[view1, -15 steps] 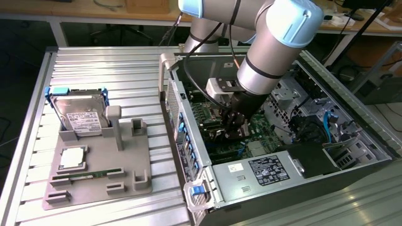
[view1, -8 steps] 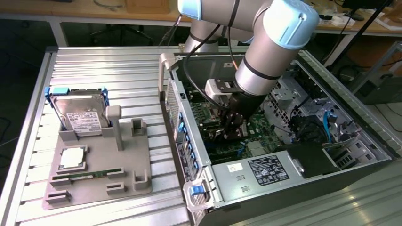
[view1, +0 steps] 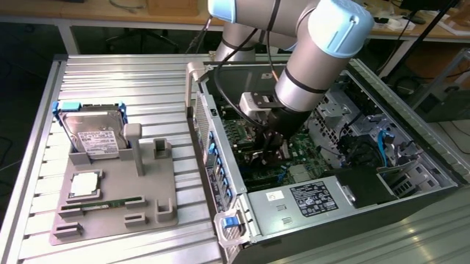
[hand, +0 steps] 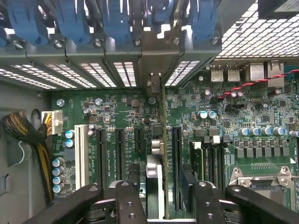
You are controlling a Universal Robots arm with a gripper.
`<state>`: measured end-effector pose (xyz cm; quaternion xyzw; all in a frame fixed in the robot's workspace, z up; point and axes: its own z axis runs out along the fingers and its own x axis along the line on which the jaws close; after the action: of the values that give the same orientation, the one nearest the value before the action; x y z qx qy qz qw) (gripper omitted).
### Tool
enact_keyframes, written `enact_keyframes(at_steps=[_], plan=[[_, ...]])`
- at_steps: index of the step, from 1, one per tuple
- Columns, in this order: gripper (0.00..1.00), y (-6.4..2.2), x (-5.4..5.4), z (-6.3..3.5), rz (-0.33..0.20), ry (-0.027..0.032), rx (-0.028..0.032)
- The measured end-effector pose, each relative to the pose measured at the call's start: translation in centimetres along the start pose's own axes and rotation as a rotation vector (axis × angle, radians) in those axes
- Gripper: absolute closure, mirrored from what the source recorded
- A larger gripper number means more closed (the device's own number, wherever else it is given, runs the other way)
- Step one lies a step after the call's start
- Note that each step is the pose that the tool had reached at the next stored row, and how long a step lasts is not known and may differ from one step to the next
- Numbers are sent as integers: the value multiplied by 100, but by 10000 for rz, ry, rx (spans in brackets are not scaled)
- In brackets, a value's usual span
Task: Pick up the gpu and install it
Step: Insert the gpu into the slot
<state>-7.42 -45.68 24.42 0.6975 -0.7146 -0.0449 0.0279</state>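
The gpu shows edge-on in the wrist view, standing upright in a motherboard slot. Its metal end bracket lies against the case's rear slot wall. My gripper straddles the card with its black fingers on either side, open, and a gap shows between the card and each finger. In the exterior view the gripper reaches down into the open computer case, over the green board, and it covers most of the card.
A grey fixture tray on the exterior view's left holds a hard drive, a processor and a green memory stick. The power supply fills the case's near end. Blue slot latches and a braided cable bundle flank the card.
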Motion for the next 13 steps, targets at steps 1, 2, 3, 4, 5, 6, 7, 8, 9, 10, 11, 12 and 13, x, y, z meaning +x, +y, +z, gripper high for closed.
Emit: enact_keyframes(at_steps=[1,2,3,4,5,6,7,8,9,10,11,12,13], plan=[[53,5,-1,-47,-1,-3,1],[53,10,-3,-106,-1,-2,0],[53,14,-3,-137,-1,-2,0],[53,18,-4,-177,-1,-3,0],[53,21,-5,-208,-1,-3,1],[53,24,-6,-241,-1,-3,1],[53,28,-6,-271,-1,-4,1],[53,32,-8,-310,-1,-4,1],[53,36,-8,-347,-1,-3,0],[53,38,-9,-370,-1,-4,1],[53,39,-10,-382,-2,-4,1],[53,39,-16,-388,-2,4,1],[53,40,-22,-388,5,67,3]])
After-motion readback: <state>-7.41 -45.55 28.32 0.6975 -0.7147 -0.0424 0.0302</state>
